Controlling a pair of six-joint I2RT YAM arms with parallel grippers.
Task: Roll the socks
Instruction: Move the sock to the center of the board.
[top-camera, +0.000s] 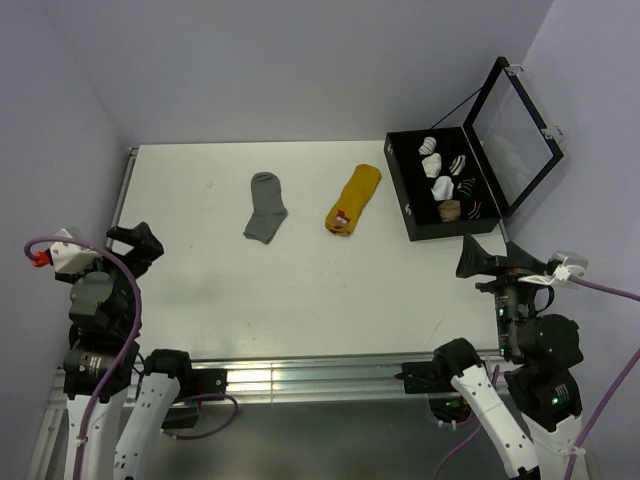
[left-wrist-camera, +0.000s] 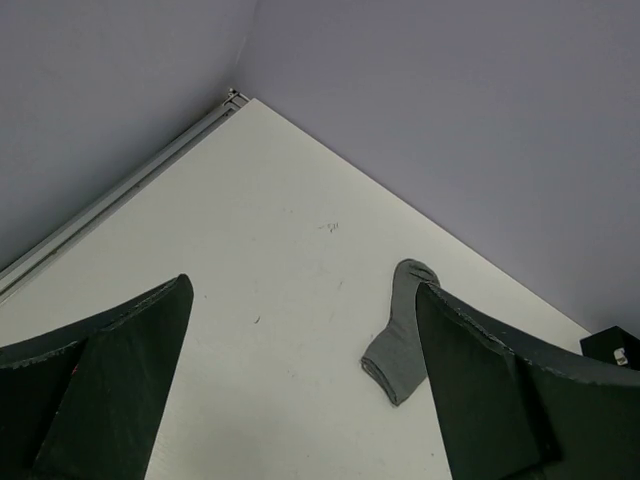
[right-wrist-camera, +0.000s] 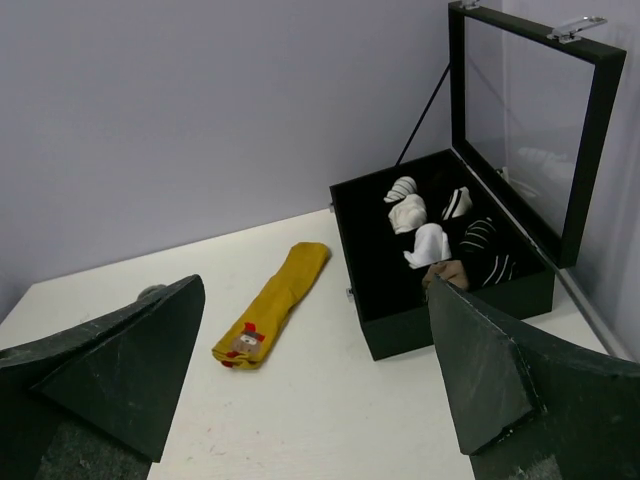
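The rolling has not begun: the grey sock (top-camera: 266, 207) and the yellow sock (top-camera: 354, 198) lie flat on the white surface (top-camera: 300, 290), a little apart, the yellow one nearer the black box (top-camera: 400, 190). The left claw (left-wrist-camera: 302, 285) and the right claw (right-wrist-camera: 315, 285) are both spread wide, hold nothing, and hang near the front edge. Next, I think, a claw must reach a sock and pinch its end.

My table (top-camera: 300, 290): white, flat, walled on three sides.
Ahead of me, centre-left: grey sock (top-camera: 266, 206), lying flat.
Centre-right: yellow sock (top-camera: 354, 198), flat, apart from it.
Far right: black box (top-camera: 452, 229), lid up.
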